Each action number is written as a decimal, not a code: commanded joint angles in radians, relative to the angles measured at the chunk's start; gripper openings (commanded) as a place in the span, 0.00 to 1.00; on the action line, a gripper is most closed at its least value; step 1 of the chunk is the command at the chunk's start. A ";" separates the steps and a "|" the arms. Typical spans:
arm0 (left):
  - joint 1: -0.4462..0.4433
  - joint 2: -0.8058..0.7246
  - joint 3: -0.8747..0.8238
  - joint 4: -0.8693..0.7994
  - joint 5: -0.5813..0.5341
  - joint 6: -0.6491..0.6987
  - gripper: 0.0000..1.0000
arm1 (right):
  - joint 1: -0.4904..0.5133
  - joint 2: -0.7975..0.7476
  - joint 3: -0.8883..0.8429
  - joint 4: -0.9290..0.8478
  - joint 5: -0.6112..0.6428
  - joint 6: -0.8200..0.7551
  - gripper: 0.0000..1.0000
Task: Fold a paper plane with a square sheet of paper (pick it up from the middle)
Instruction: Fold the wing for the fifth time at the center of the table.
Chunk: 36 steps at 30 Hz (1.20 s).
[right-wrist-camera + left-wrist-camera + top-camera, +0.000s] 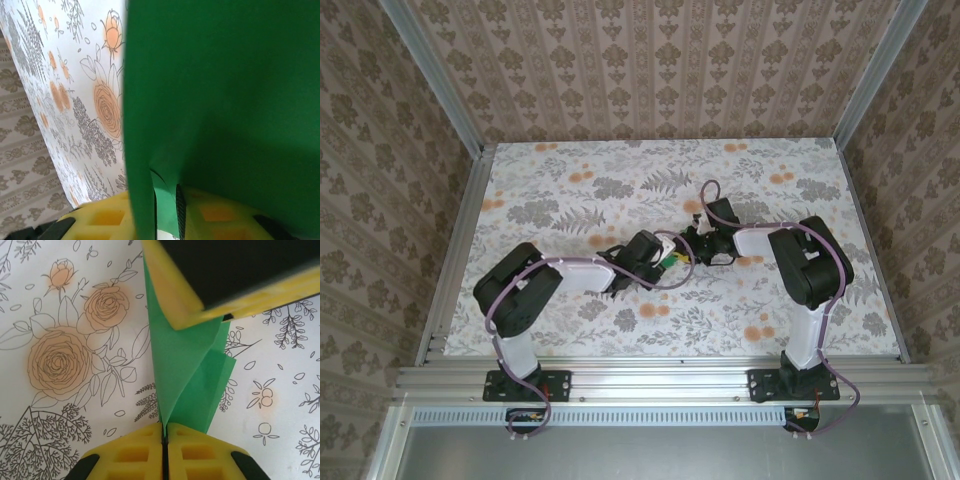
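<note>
The square sheet of paper (186, 371) is bright green and folded into several layers, held above the floral table between both grippers (672, 262). My left gripper (164, 428) is shut on one folded edge, its yellow fingers pressed together around it. In the right wrist view the paper (225, 100) hangs close over the lens. My right gripper (166, 195) stands with its jaws slightly apart, a loose layer of paper in the gap and another draped over one finger. A yellow finger (172, 297) of the right gripper covers the paper's far end. Whether the folds make a paper plane I cannot tell.
Both arms meet near the middle of the floral tabletop (570, 190), left gripper (653, 256) facing right gripper (698, 248). Patterned walls with aluminium posts (430, 75) close in the back and sides. A metal rail (660, 378) runs along the near edge.
</note>
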 commanded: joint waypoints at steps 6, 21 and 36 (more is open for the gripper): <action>-0.081 0.072 0.020 0.000 -0.206 0.127 0.03 | -0.008 0.014 -0.029 -0.106 0.090 0.112 0.35; -0.170 0.142 0.028 0.059 -0.434 0.225 0.00 | -0.007 -0.079 -0.043 -0.065 0.019 0.286 0.37; -0.172 0.127 0.016 0.043 -0.408 0.188 0.00 | 0.002 -0.017 -0.030 -0.054 0.037 0.315 0.15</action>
